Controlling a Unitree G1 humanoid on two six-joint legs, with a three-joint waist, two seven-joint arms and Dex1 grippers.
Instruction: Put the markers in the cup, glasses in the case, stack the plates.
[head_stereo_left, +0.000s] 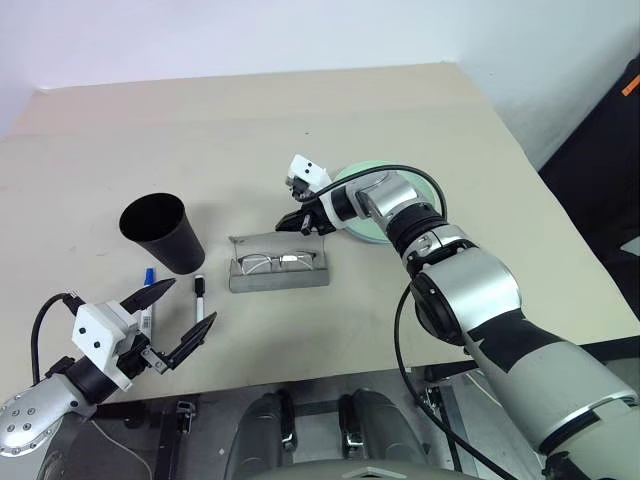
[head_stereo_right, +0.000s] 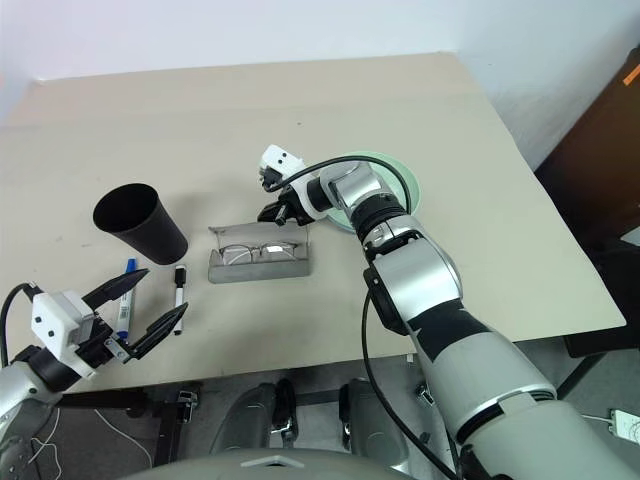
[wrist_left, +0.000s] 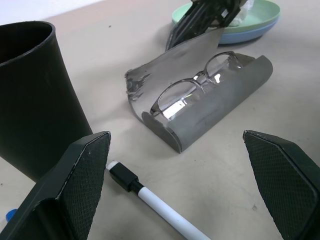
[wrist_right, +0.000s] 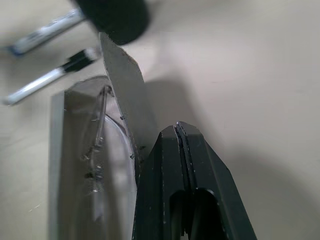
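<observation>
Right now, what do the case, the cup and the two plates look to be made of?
The case: seemingly a thin, stiff grey shell, matte; its lid looks sheet-thin. Metal or plastic, unclear. The cup: probably black plastic, matte, with a thin, even rim. The plates, mint green on light blue: likely plastic, smooth with a soft sheen.

Table (head_stereo_left: 250, 120): plain beige, no pattern. Cup (head_stereo_left: 160, 232): solid black. Case (head_stereo_left: 280, 275): matte grey. Glasses (head_stereo_left: 278, 261): thin, dark grey frames with clear lenses. Markers: white barrels, one with a blue cap (head_stereo_left: 148, 274), one with a black cap (head_stereo_left: 199, 287). Plates, centre right of the frame: mint green (wrist_left: 260, 12) over light blue (wrist_left: 250, 35). Left gripper (head_stereo_left: 172, 320) fingers: black with a fine cross-hatched pad texture; body white.
</observation>
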